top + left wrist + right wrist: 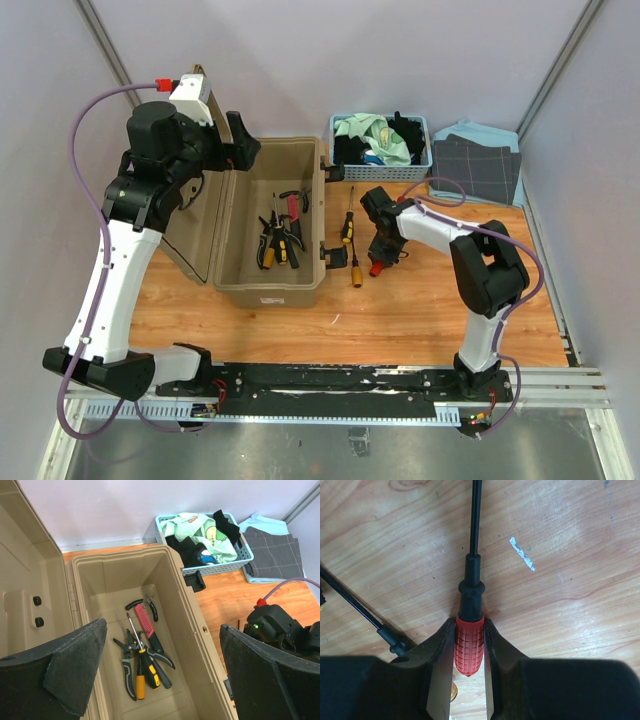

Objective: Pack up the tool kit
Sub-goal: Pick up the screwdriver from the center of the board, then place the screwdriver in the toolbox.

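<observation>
The tan toolbox [272,288] stands open at centre left, its lid [200,225] leaning left. Inside lie pliers [126,666], a yellow-and-black screwdriver [151,669] and a red-handled tool [144,622]. My left gripper [243,143] hangs open and empty above the box's far left corner; in the left wrist view [162,630] its jaws stand wide apart. My right gripper [380,255] is shut on the red handle of a screwdriver [469,645] that lies on the table right of the box. Two yellow-handled screwdrivers [347,229] [355,270] lie between it and the box. No hammer shows.
A blue basket of cloths [425,160] stands at the back right, also in the left wrist view [235,562]. Folded grey and blue cloths [478,168] lie right of it. Another screwdriver's black shaft [355,605] lies just left of my right fingers.
</observation>
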Robot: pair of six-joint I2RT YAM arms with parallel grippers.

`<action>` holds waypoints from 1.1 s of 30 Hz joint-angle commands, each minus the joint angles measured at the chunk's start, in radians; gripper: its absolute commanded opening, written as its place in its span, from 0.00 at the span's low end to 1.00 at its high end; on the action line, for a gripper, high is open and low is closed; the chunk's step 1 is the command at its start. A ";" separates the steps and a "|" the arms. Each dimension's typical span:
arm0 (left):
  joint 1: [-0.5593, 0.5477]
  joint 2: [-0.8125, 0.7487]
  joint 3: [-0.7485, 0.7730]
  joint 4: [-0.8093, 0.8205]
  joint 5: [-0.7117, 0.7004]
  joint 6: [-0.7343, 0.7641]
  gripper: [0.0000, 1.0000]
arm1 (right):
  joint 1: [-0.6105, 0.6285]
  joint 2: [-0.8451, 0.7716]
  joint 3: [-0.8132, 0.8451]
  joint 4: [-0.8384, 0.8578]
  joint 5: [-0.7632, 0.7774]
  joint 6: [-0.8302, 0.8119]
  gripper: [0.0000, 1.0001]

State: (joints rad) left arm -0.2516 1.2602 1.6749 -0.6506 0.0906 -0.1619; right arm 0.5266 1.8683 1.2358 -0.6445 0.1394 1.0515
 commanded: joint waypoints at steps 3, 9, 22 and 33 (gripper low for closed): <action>0.006 -0.019 0.003 0.028 -0.021 0.008 0.99 | 0.000 -0.073 0.080 -0.097 0.100 -0.070 0.01; 0.006 -0.022 -0.001 0.030 -0.035 0.013 0.99 | -0.028 -0.149 0.452 -0.151 0.221 -0.252 0.01; 0.008 -0.049 -0.010 0.047 -0.090 0.019 0.99 | 0.094 0.023 0.759 0.112 -0.203 -0.378 0.01; 0.008 -0.059 -0.017 0.045 -0.091 0.019 0.99 | 0.296 0.233 1.013 0.024 -0.132 -0.480 0.01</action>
State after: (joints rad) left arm -0.2501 1.2156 1.6684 -0.6331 0.0132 -0.1562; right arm 0.7856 2.0808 2.1769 -0.5850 -0.0219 0.6266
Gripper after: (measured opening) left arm 0.993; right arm 0.250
